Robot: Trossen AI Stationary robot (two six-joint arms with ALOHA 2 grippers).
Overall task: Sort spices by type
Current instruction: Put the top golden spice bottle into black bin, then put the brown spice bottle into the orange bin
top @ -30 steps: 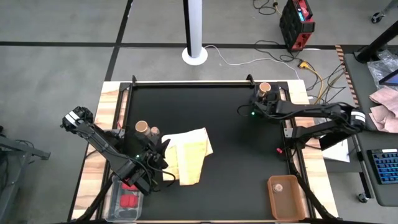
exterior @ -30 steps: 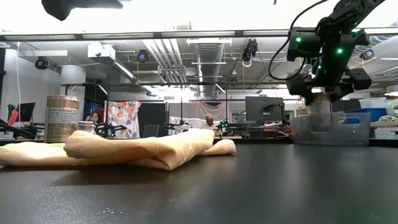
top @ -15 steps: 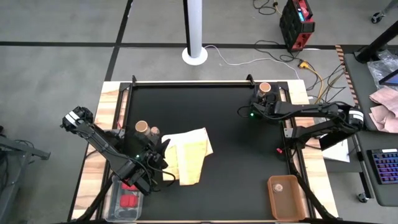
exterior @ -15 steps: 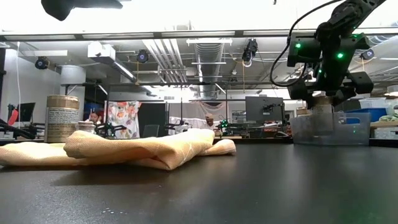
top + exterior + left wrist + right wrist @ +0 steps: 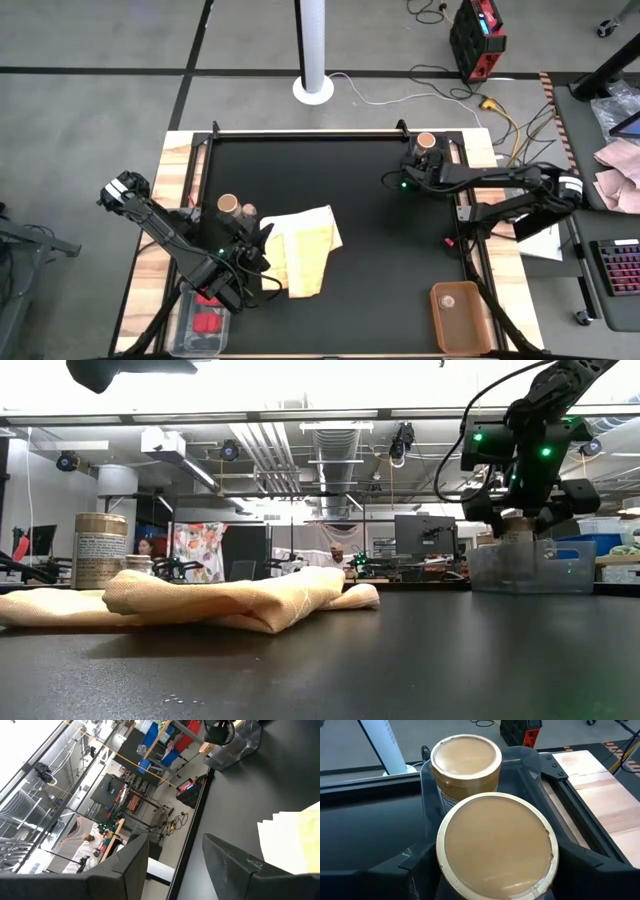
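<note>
Near edge of the table, left corner: a clear tray (image 5: 203, 322) with red blocks (image 5: 208, 324) in it, so the red type has its own place. The left gripper (image 5: 232, 283) hangs just above and beside that tray, at the edge of the yellow cloth (image 5: 305, 250). In the left wrist view its fingers (image 5: 131, 862) stand apart with nothing between them: open and empty, apparently waiting.

Near right corner: a brown tray (image 5: 459, 316) holding one small pale round thing (image 5: 449, 299), likely the spot for the pale type.

Mid table, left: two tan-topped jars beside the cloth, a larger jar (image 5: 227, 205) and a smaller jar (image 5: 248, 211) touching or nearly touching it. Both stand upright, long axis vertical, tops to the ceiling. The low view shows the larger one's label facing the camera. Judged as not yet sorted.

Far right corner: a clear bin (image 5: 527, 567) at the table's edge. The right gripper (image 5: 420, 168) is over it with a tan-topped held jar (image 5: 496, 846) between its fingers, lid up, axis vertical. A second binned jar (image 5: 465, 762) stands upright in the bin just beyond it. The fingers sit wide around the held jar's body; whether they press it or have just let go, I cannot tell. The jar looks low in the bin, so my judgement is that this is the set-down. Keeping it upright lets it stand beside its twin.
</note>
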